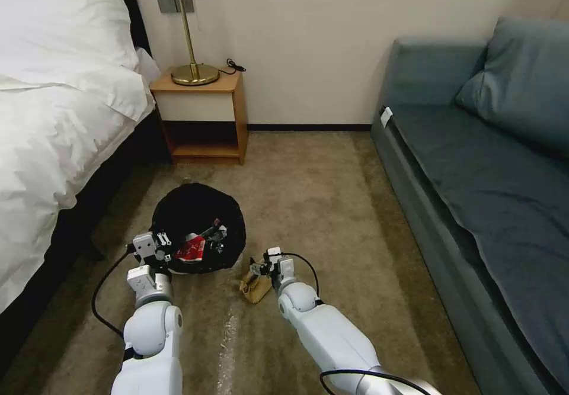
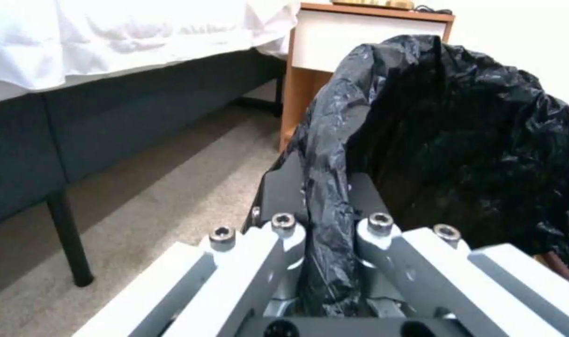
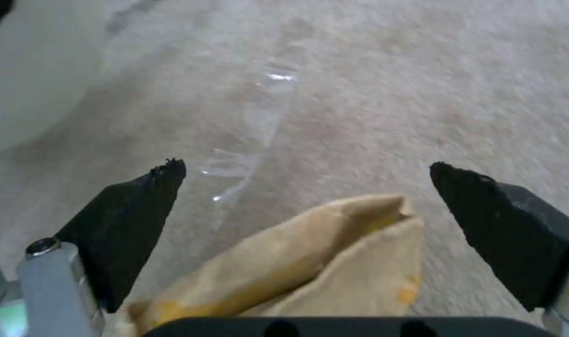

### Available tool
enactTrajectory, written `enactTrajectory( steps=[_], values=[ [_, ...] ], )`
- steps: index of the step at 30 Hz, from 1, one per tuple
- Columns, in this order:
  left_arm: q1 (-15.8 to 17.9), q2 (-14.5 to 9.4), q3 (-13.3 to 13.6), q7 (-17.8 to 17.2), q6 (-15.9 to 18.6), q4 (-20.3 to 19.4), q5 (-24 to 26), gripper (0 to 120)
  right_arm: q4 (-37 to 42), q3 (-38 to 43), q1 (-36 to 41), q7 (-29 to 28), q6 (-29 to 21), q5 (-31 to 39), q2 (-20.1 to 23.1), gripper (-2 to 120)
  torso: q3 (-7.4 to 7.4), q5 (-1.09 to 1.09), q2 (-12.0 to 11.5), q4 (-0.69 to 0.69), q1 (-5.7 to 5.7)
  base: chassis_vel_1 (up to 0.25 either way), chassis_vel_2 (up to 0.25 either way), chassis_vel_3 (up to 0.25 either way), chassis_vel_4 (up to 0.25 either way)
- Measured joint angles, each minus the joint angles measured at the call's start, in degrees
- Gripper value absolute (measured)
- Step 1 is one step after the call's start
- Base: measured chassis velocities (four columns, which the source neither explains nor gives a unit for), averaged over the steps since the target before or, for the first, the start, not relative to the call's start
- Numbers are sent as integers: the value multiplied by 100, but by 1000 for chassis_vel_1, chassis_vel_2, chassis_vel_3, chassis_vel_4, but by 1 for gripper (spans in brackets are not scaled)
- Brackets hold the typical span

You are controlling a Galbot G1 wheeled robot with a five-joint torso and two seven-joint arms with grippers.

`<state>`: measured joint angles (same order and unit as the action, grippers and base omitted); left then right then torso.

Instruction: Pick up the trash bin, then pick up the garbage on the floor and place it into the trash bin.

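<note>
The trash bin (image 1: 198, 226) is held up off the carpet (image 1: 308, 193) between the bed (image 1: 53, 122) and the sofa (image 1: 486, 170), with a red snack packet (image 1: 191, 248) inside. The left end effector (image 1: 159, 247) is clamped on the bin's near rim (black liner (image 2: 325, 224) pinched between both fingers). The right end effector (image 3: 306, 171) is spread wide, straddling the tan paper bag (image 1: 256, 288) lying on the floor just beside the bin.

Glossy, crinkled black plastic bag liner (image 2: 471, 140) over the round bin. Creased matt tan paper bag (image 3: 334, 262). Short-pile, rough beige carpet (image 1: 320, 193). Thin, shiny clear plastic film (image 3: 259, 126) on carpet. Right gripper (image 3: 306, 175): matt black pads (image 3: 141, 215), brushed grey metal mounts.
</note>
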<state>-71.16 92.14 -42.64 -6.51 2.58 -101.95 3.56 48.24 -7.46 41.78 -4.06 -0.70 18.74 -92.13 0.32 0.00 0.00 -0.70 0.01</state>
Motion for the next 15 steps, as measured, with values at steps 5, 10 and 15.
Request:
enactTrajectory(
  steps=[5,10,15],
  values=[
    [-30,0,-16,0,1,-91,-12,4,52,-145,-2,37,69,19,0,100,0,0,0,0,0,0,0,0,0],
    [-72,0,-14,0,7,-157,-31,4,0,-318,-120,158,273,-93,0,100,0,0,0,0,0,0,0,0,0],
    [-133,0,-9,0,-2,-184,-43,4,-43,-384,-139,186,317,-174,0,100,0,0,0,0,0,0,0,0,0]
  ],
)
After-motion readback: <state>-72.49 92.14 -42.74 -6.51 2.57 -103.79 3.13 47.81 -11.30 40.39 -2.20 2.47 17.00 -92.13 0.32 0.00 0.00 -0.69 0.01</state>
